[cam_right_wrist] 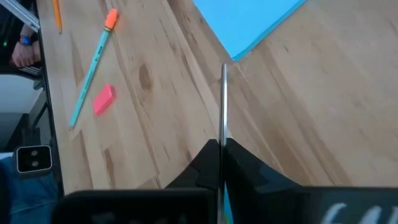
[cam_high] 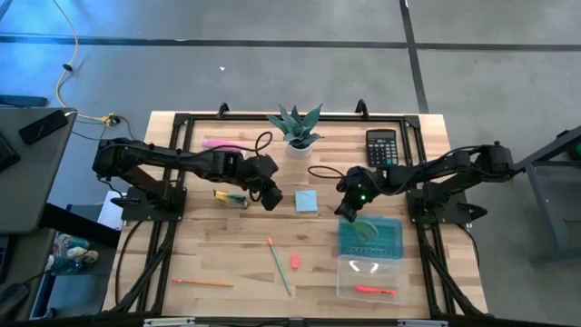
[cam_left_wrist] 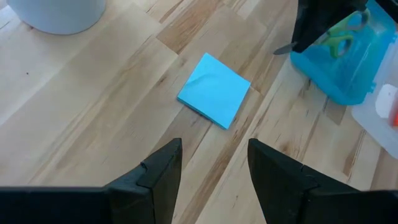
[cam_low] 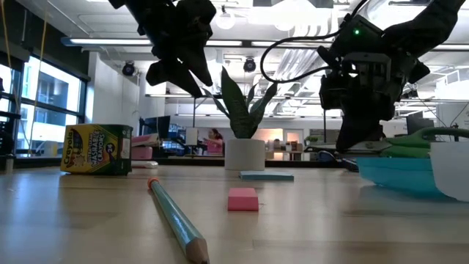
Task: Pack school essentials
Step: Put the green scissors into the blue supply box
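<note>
Green-handled scissors are pinched in the right gripper, the fingers closed on the thin blade, which shows edge-on in the right wrist view; the handles lie over the blue pencil case at about 4 o'clock from the worktop centre. By my judgement the step in hand is placing the scissors in that case. Next, the right fingers must spread to release them, then lift clear. The left gripper hangs above the worktop with fingers spread, just at 9 o'clock of the light blue notepad; it looks aimed at that pad, so it must descend and close across its edges. A clear lid holding an orange-red pen lies at 6 o'clock of the case. Unpacked: the greenish pencil, a pink eraser, another pen and a crayon box.
</note>
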You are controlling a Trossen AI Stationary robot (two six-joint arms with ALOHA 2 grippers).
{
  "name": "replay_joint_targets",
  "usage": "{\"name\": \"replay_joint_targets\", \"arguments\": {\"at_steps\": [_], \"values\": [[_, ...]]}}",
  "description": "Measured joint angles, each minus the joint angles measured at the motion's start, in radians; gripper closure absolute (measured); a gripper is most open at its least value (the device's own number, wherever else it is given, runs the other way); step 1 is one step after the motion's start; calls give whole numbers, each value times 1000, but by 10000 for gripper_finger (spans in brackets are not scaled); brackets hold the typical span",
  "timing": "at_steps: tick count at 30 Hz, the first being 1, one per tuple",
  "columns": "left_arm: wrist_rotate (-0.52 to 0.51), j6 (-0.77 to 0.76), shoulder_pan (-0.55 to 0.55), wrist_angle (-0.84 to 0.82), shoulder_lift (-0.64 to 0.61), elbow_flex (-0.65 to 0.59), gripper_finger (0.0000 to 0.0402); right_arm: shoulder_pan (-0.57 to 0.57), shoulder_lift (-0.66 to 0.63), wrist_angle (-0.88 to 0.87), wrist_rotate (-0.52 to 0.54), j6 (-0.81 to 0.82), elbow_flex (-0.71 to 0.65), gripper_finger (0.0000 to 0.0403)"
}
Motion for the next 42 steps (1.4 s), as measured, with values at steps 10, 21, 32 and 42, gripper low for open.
{"name": "replay_joint_targets", "arguments": {"at_steps": [10, 21, 32, 42], "values": [[2, -9, 0, 0, 0, 0, 229, 0, 0, 1, -35, -8, 0, 402], [1, -11, 0, 0, 0, 0, 229, 0, -106, -7, -40, 4, 0, 402], [0, -11, 0, 0, 0, 0, 229, 151, -303, -20, -63, 219, 0, 403], [0, -11, 0, 0, 0, 0, 229, 485, -327, -17, 150, 437, 0, 403]]}}
